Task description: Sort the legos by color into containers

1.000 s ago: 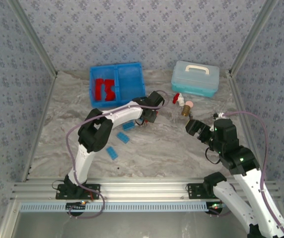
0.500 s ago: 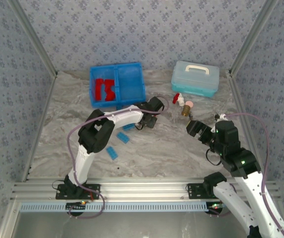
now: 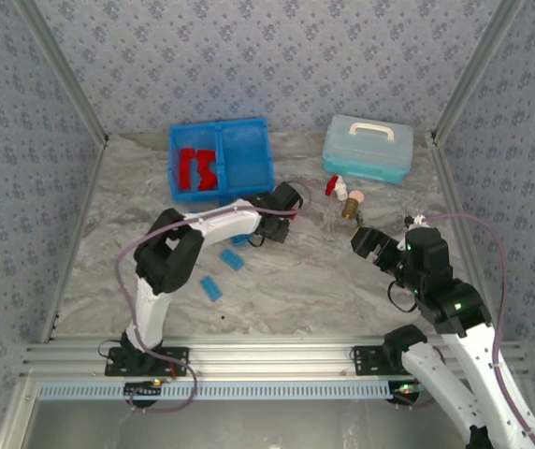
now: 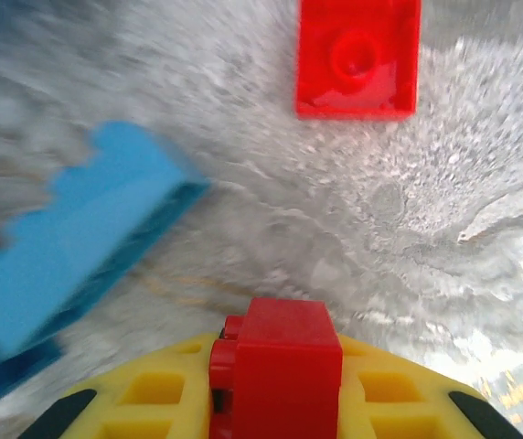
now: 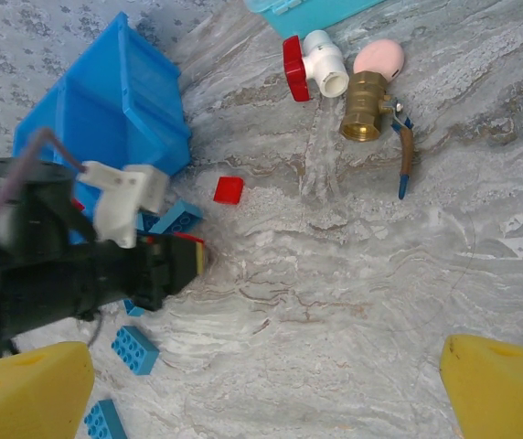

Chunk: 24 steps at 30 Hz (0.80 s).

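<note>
A red brick [image 4: 275, 361] is clamped between the yellow fingers [image 4: 399, 402] of the left gripper [image 3: 267, 226], at the bottom centre of the left wrist view. A second red brick [image 4: 357, 57] is seen flat on the marbled table [image 4: 408, 229] at the top of that view. A blurred blue brick [image 4: 69, 247] is seen at the left.

In the top view, the tray [image 3: 219, 125] is found in the upper left of the frame, just above the left gripper. Red bricks [image 3: 195, 168] are gathered in its left compartment [image 3: 181, 187]. Whether any blue ones lie in the right compartment [image 3: 246, 157] cannot be told. Several blue bricks [image 3: 232, 259] are scattered on the table below the left gripper. The right gripper [image 3: 363, 239] is held right of centre with its fingers wide apart and nothing between them.

The bricks are judged to be light, rigid and smooth-sided, so they can be squeezed firmly without damage. They may slip or twist if pinched near a corner. The best hold is judged to be across the 2 flat parallel sides at mid-length, low on the body rather than over the studs. A short drop into a compartment should do them no harm.
</note>
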Each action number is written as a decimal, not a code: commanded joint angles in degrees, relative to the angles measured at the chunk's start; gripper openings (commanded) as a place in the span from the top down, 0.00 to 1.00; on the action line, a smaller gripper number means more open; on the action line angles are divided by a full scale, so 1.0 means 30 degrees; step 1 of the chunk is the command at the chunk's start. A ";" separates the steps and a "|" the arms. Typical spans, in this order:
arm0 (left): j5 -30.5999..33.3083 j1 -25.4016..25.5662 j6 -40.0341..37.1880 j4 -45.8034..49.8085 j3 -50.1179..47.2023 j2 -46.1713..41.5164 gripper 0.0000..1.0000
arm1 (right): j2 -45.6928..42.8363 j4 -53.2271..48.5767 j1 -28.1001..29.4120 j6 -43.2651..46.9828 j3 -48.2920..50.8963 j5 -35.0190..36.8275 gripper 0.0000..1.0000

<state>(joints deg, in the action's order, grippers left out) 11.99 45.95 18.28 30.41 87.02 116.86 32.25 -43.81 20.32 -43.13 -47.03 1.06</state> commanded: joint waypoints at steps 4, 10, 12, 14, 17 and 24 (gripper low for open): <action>0.0738 -0.3422 -0.0329 0.0862 0.1271 -0.4761 0.74 | -0.0145 -0.0153 -0.0115 -0.0308 -0.0031 0.0185 0.00; 0.0522 -0.7952 0.0008 0.1470 0.3648 -0.3729 0.75 | -0.0057 0.0058 -0.0101 -0.0359 -0.0001 0.0025 0.00; 0.0489 -0.8964 -0.0077 0.2031 0.5154 -0.2306 0.75 | -0.0042 -0.0058 -0.0115 -0.0289 -0.0112 0.0058 0.00; 0.0590 -0.9719 -0.0082 0.3269 0.7273 -0.0466 0.75 | -0.0057 -0.0201 -0.0094 -0.0249 -0.0230 0.0115 0.00; 0.0461 -1.0484 0.0282 0.4764 0.9867 0.1853 0.75 | -0.0095 -0.0473 -0.0121 -0.0217 -0.0348 0.0161 0.00; -0.0407 -1.0865 0.0829 0.5201 1.0462 0.2953 0.56 | -0.0306 -0.0946 -0.0099 -0.0180 -0.0535 0.0370 0.00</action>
<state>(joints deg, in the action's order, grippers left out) 12.38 13.26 19.46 43.64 117.14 128.07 32.23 -45.15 20.32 -43.31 -47.07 1.08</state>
